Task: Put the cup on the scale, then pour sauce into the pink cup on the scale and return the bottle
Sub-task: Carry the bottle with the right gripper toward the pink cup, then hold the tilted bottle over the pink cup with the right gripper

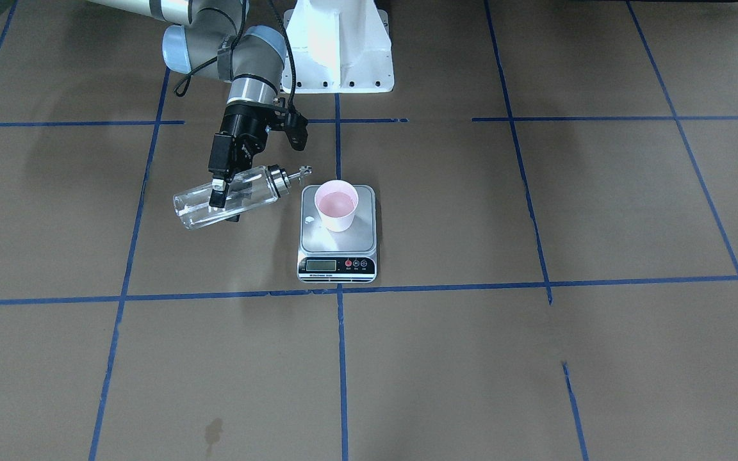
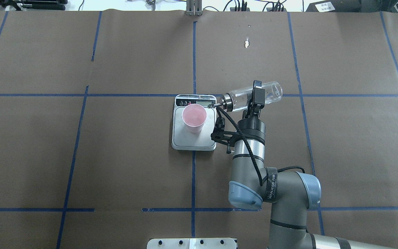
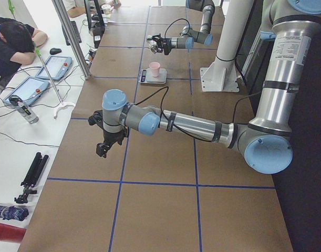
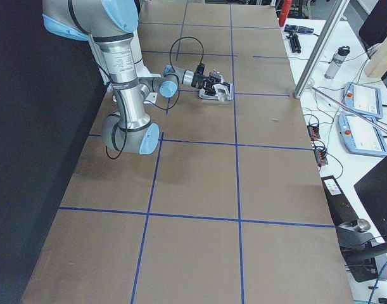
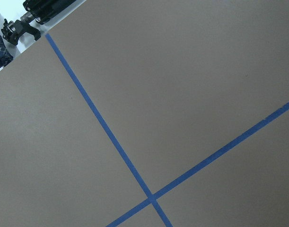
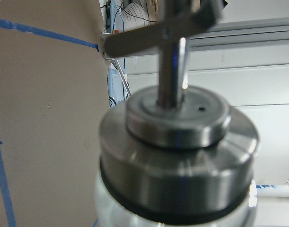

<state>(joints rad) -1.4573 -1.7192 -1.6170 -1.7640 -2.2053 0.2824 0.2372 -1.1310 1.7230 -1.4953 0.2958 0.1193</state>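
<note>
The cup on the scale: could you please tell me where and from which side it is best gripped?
Probably its side wall just below the rim, approached level from the robot's left. The cup stands upright and open on the scale, tapering downward, and the bottle has its spout close at the cup's right side.

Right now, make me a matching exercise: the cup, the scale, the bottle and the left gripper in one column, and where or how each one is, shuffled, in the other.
Things:
1. cup
2. scale
3. bottle
4. left gripper

States:
A. tipped nearly on its side, held in the right gripper
B. above the table, well away from the scale
C. upright on the scale
D. flat on the table, under the cup

Pairs: 1-C, 2-D, 3-A, 4-B
</note>
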